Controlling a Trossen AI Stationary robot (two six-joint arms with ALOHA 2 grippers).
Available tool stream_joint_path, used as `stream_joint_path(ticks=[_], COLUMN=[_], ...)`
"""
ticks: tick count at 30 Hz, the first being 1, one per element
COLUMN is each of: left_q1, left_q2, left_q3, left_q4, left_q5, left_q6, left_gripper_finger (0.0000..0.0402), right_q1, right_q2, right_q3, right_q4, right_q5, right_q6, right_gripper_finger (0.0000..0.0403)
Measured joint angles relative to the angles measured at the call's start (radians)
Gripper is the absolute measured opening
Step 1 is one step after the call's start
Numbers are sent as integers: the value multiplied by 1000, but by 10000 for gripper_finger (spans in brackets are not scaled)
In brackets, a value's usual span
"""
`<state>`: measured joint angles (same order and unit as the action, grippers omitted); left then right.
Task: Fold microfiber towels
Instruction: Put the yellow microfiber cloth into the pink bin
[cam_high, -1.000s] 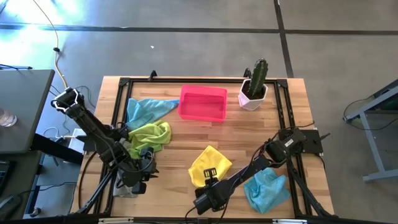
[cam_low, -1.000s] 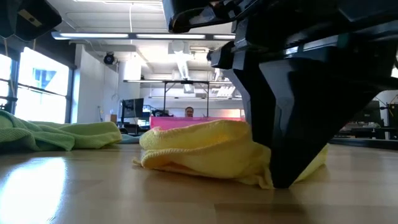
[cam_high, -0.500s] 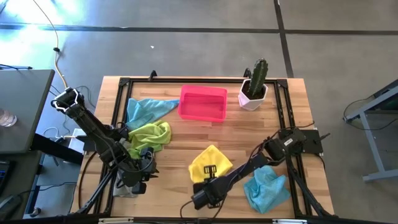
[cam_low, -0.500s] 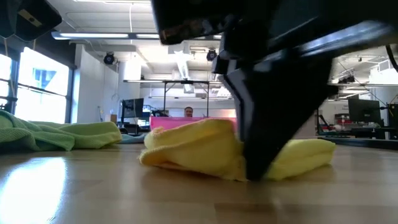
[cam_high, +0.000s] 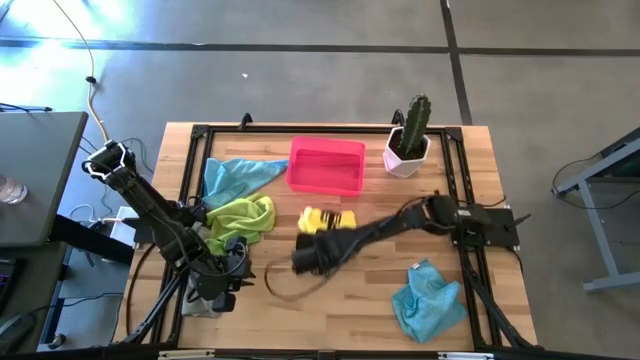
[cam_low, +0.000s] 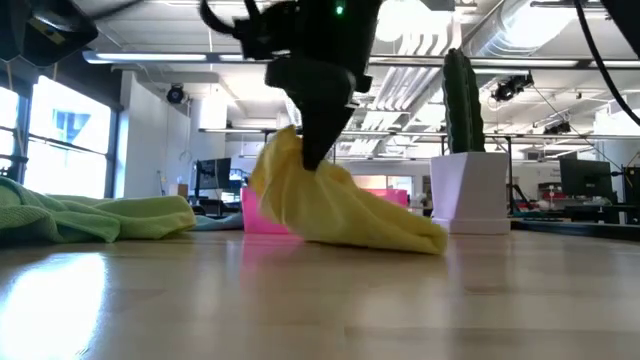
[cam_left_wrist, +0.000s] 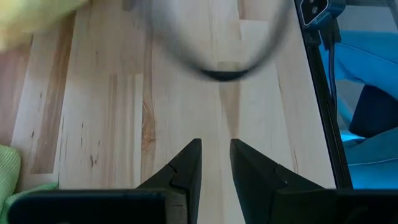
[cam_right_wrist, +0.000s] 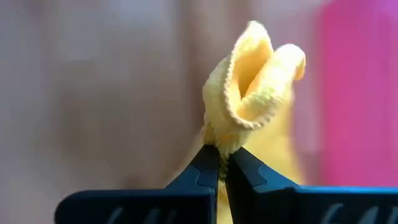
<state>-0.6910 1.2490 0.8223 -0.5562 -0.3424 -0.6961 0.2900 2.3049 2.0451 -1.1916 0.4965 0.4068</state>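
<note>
Your right gripper (cam_right_wrist: 219, 163) is clenched on a fold of the soft yellow microfiber towel (cam_low: 340, 205), lifting one edge while the rest trails on the wooden table (cam_high: 370, 290) near the middle, just in front of the pink rectangular plastic tray (cam_high: 326, 165). Your left gripper (cam_left_wrist: 215, 163) waits at the table's front left corner, fingers slightly apart with nothing between them. A crumpled lime green towel (cam_high: 243, 216) and a light blue towel (cam_high: 235, 175) lie left of the tray; another light blue towel (cam_high: 427, 298) sits front right.
</note>
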Motion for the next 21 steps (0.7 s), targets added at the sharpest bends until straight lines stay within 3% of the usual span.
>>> stream_joint_path(ticks=[8, 21], left_q1=[0, 0], left_q2=[0, 0], left_q3=[0, 0], left_q4=[0, -1], left_q5=[2, 3], left_q6=[25, 98], left_gripper_finger=[76, 76], right_q1=[-135, -260], right_q2=[-98, -316], right_q3=[0, 1], right_q4=[-139, -228], right_q5=[151, 278], right_q6=[23, 15], right_gripper_finger=[0, 0])
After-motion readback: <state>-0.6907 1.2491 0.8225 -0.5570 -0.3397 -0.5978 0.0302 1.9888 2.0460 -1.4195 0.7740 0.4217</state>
